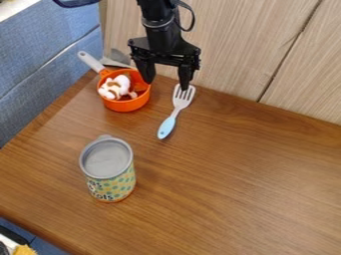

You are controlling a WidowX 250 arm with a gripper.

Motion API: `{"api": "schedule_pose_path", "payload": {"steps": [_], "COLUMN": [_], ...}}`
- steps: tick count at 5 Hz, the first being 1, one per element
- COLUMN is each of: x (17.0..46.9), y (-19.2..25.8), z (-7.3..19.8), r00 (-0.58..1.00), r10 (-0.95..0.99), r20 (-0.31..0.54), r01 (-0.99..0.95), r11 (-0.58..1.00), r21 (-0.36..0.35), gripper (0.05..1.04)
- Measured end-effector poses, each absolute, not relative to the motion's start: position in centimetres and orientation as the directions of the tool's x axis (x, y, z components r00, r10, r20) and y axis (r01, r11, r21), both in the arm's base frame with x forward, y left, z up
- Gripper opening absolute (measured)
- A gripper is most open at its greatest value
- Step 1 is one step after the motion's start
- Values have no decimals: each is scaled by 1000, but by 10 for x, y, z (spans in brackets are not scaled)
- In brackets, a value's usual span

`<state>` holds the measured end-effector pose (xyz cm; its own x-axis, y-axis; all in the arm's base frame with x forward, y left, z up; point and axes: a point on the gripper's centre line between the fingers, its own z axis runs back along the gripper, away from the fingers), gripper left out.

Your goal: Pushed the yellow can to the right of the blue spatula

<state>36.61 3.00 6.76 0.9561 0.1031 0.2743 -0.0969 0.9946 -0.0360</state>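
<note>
The gripper hangs at the top of the view, open, its two fingers apart and pointing down. One finger is by the right rim of the orange pot and the other by the tines of the spatula. The spatula has a light blue handle and a pale slotted head, and lies on the table with its handle toward the camera. A yellow patterned can with a grey lid stands upright at the lower left, in front and to the left of the spatula, well apart from the gripper.
An orange pot with a grey handle holds a white and brown item, left of the gripper. A grey utensil is behind it. The wooden table meets a wood panel at the back and blue fabric at the left.
</note>
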Motion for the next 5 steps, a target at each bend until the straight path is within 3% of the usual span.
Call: {"api": "schedule_pose_path", "payload": {"steps": [1,2,3,4,5], "x": [362,340,321,294,257], "y": [30,35,40,43,49], "z": [55,57,76,89,85], "r00": [966,973,966,965,975], "r10": [104,93,81,30,-22], "r20": [237,212,246,261,220], "r01": [-98,-88,-71,-22,20], "r11": [995,996,996,999,1000], "r21": [-36,-33,-48,-34,10], "gripper": [1001,1000,1000,1000,1001]}}
